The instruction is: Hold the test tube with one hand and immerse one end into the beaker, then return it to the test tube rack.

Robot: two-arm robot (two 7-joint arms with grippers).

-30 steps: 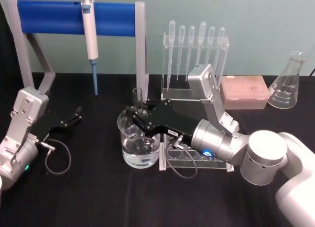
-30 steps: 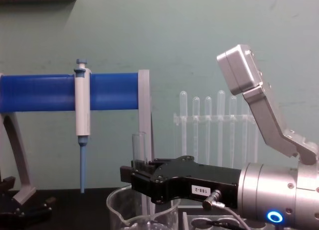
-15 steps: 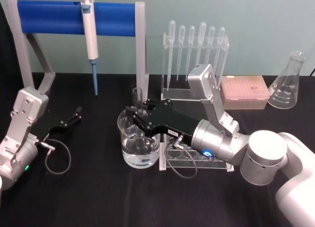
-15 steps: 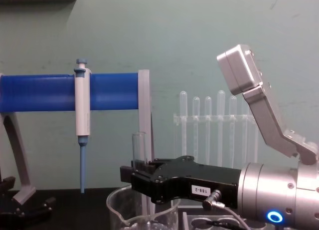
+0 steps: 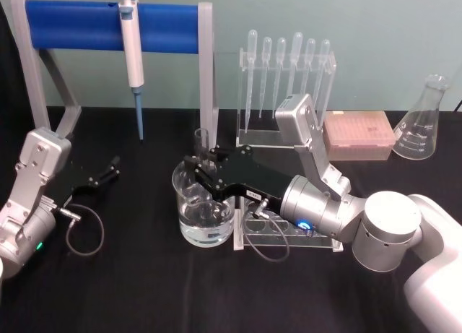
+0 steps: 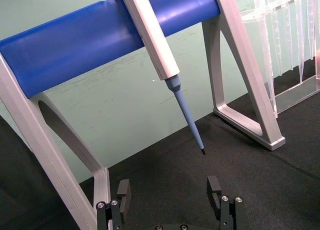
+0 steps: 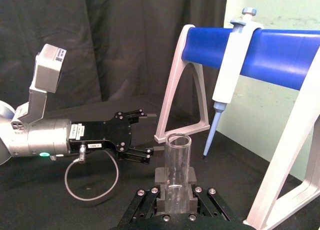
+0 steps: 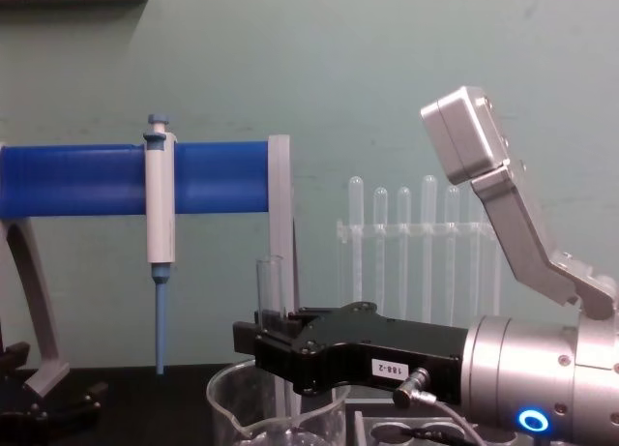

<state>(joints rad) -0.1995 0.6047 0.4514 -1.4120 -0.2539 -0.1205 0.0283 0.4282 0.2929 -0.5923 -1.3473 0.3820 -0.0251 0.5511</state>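
Nothing has visibly shifted in the last second: in the head view the right gripper (image 5: 196, 170) stays clamped on the upright test tube (image 5: 201, 139), which reaches down into the beaker (image 5: 205, 221) just beside the rack (image 5: 289, 235), and the left gripper (image 5: 108, 172) hovers above the table (image 5: 144, 290) well to the left. The left wrist view shows its fingers (image 6: 123, 190) spread with nothing between them. The right wrist and chest views show the tube pinched, its rim above the right gripper.

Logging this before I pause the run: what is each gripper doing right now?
Left gripper: open, holding nothing.
Right gripper: shut on the test tube, upright at the beaker.
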